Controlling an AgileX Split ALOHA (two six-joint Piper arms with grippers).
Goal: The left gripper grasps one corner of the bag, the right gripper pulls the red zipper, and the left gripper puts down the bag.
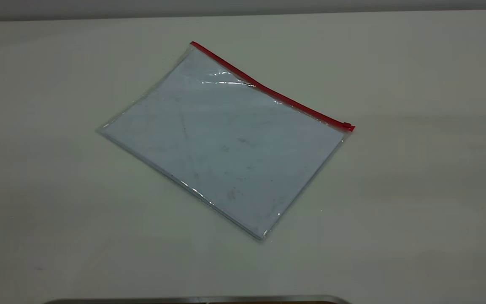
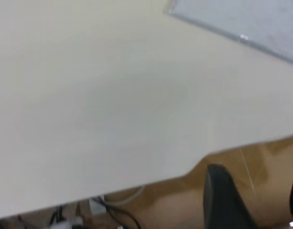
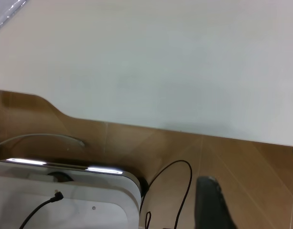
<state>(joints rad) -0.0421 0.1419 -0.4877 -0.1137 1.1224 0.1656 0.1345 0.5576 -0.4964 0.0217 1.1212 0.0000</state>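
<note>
Scuffed bluish bag, red zipper along far edge

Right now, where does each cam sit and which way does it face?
Exterior: high, looking down on the table with the bag flat at centre, red zipper along its far edge; no arm shows.
Left wrist: off the table's edge, looking across it to a bag corner; one dark finger shows.
Right wrist: off the table's edge, over floor; one finger shows.
All three share the table and the bag.
</note>
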